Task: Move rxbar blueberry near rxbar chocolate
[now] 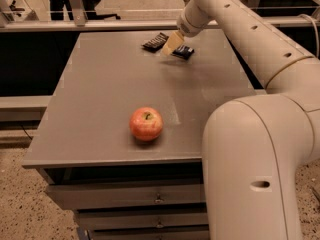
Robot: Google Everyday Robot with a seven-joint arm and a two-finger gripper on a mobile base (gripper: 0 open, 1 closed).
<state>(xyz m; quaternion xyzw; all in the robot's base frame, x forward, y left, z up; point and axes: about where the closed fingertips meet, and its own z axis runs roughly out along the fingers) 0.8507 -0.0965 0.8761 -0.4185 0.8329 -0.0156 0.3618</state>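
Note:
The rxbar chocolate, a black-wrapped bar with pale stripes, lies at the far edge of the grey table. The rxbar blueberry, in a dark blue wrapper, lies flat on the table just to its right. My gripper hangs low between the two bars, open a little above the blue bar's left end. The arm reaches in from the upper right.
A red apple sits near the table's front edge, well away from the bars. My white arm and base fill the right side. Drawers are below the tabletop. A rail runs behind the table.

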